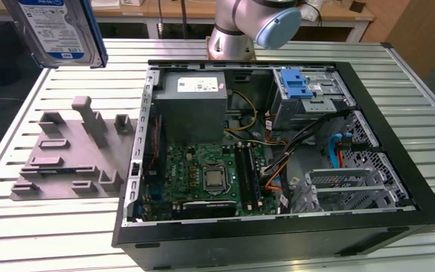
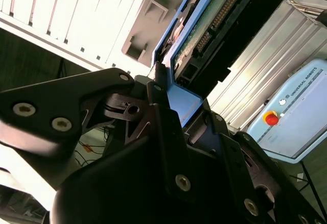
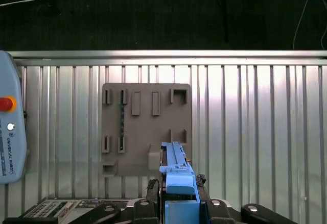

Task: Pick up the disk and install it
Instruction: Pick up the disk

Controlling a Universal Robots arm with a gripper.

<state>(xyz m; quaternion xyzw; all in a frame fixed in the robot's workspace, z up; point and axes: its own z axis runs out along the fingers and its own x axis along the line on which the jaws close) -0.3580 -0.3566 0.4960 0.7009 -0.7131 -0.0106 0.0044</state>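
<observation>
The disk point(image 1: 59, 31), silver with a blue-and-white label and a blue carrier frame, hangs upright in the air above the table's far corner on the exterior view's left. It is well above the grey slotted holder point(image 1: 66, 164). In the first wrist view I see the disk point(image 3: 176, 170) edge-on, with my gripper point(image 3: 177, 187) shut on its blue frame, and the holder point(image 3: 145, 127) lies on the table below. In the second wrist view the gripper point(image 2: 176, 99) clamps the disk point(image 2: 204, 27) at its blue end, circuit board side showing.
The open computer case point(image 1: 421, 212) lies on the slatted table, with a drive cage and blue latch point(image 1: 297, 85) at its far end. The arm's base point(image 1: 233, 34) stands behind the case. A teach pendant point(image 3: 10, 132) rests on the table beside the holder.
</observation>
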